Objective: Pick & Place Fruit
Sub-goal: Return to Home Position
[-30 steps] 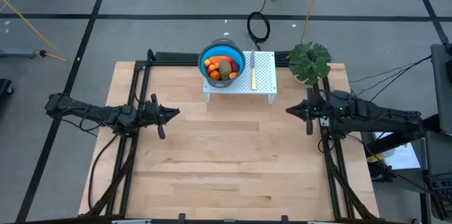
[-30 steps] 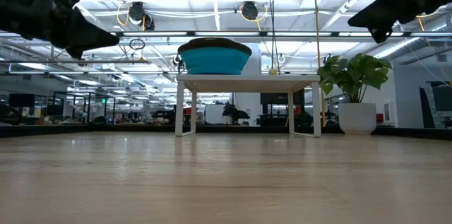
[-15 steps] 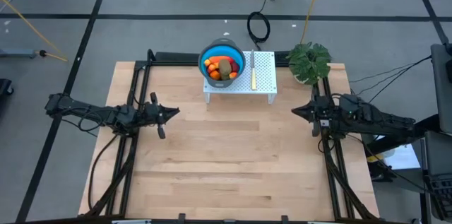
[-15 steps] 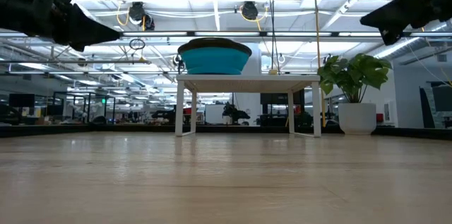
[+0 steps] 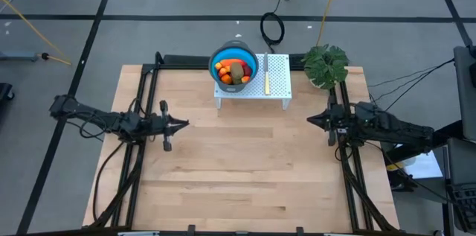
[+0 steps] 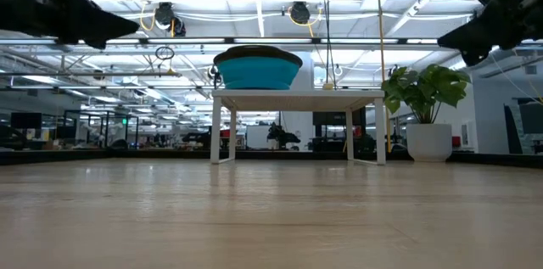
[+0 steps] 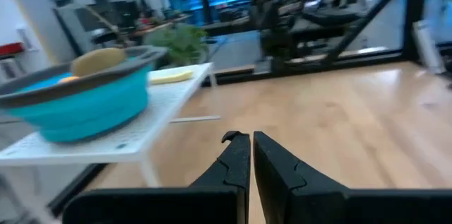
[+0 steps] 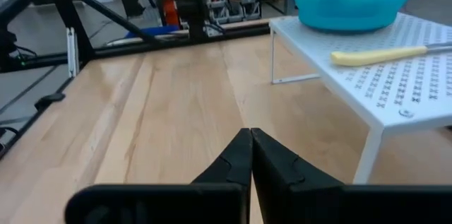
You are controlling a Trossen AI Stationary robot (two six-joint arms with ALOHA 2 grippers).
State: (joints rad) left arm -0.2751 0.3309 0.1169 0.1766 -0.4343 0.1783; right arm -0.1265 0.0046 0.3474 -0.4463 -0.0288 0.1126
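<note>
I see the fruit [image 5: 235, 71] heaped in the bowl [image 5: 233, 45] on the shelf [image 5: 279, 72], upper centre of the high view, with the knife [image 5: 266, 81] just beside the bowl. The left gripper [image 5: 184, 123] hovers over the desk [image 5: 245, 169] at middle left and the right gripper [image 5: 310, 120] at middle right, both with jaws together.

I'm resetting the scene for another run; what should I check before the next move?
1. Fruit in the blue bowl, none on the table: ok.
2. Knife lying on the white shelf beside the bowl: ok.
3. Left tool shut and empty, at the table's left side: ok.
4. Right tool shut and empty, at the table's right side: ok.
5. Both tools apart from the shelf: ok.
6. Arms fully at home: cannot tell.
</note>
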